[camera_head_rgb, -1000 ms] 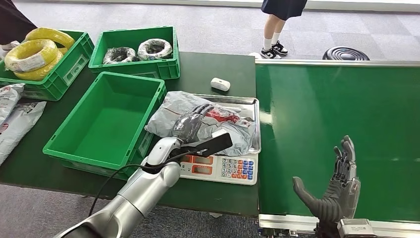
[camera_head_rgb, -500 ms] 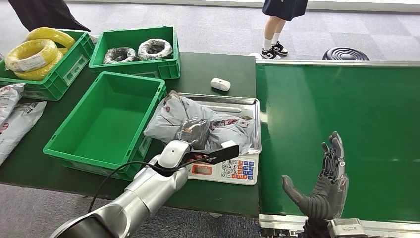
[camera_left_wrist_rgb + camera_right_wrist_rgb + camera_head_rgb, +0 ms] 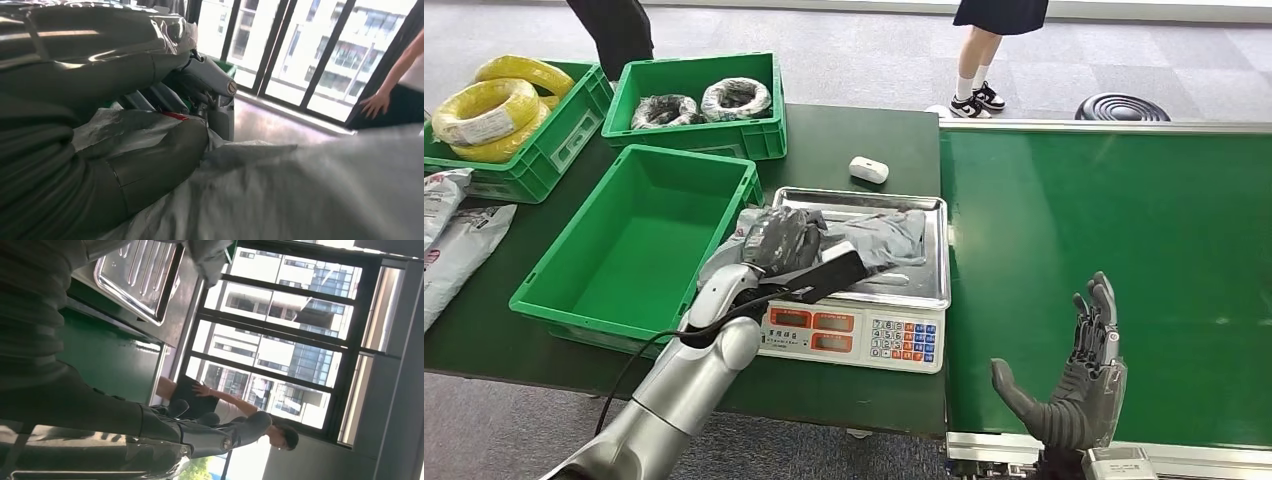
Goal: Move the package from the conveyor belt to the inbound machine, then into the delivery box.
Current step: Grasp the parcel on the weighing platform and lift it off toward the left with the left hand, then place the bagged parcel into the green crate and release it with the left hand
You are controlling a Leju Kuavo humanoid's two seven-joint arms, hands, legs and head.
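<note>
We saw the left hand point(image 3: 776, 238) gripping the grey package point(image 3: 864, 236), which hung partly over the scale tray point(image 3: 924, 290) beside the empty green bin point(image 3: 639, 240). Over the conveyor belt point(image 3: 1104, 200), the right hand point(image 3: 1079, 385) was spread wide, holding nothing.

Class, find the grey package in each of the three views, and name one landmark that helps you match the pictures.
Head view: the package hangs above the scale's steel tray, its left end gripped by the left hand.
Left wrist view: the package fills the lower right, under the left hand.
Right wrist view: a grey corner of the package hangs at the top edge.
Shared landmark: the steel tray.
</note>
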